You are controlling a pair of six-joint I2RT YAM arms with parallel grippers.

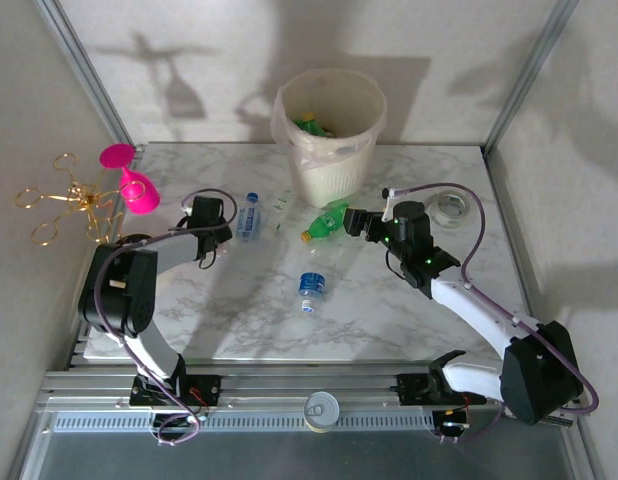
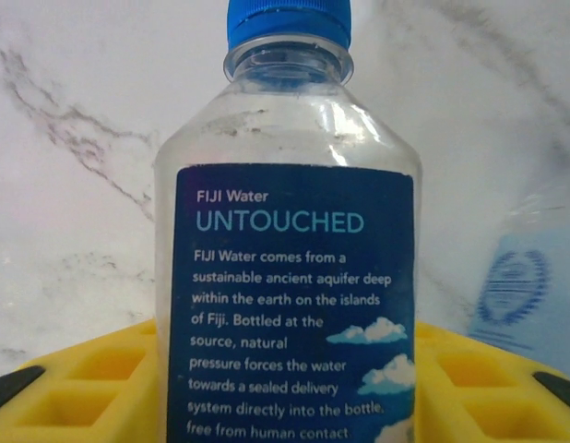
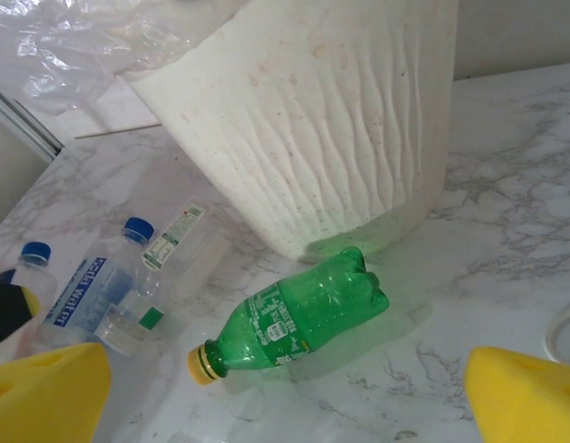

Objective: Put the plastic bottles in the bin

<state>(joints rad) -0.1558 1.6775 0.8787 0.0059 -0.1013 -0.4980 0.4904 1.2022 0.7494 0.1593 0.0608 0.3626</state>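
- Top view: the bin [image 1: 339, 175] stands at 12 o'clock on the marble table [image 1: 239, 320], with bottles inside it [image 1: 311, 125]. A green bottle [image 1: 325, 221] lies on its side at 6 o'clock from the bin. The right gripper [image 1: 355, 222] is just at the bottle's 3 o'clock. The left gripper [image 1: 227, 228] sits at a clear bottle [image 1: 249, 215]. A blue-labelled bottle [image 1: 310, 289] lies near the table's middle.
- Left wrist: the clear bottle [image 2: 290, 277], with its blue label, lies between the yellow fingers [image 2: 91, 378], cap toward 12 o'clock. They clamp it.
- Right wrist: the fingers [image 3: 45, 392] stand wide apart and hold nothing. The green bottle [image 3: 294, 318] lies ahead against the bin's [image 3: 313, 120] base, its yellow cap pointing to 8 o'clock.
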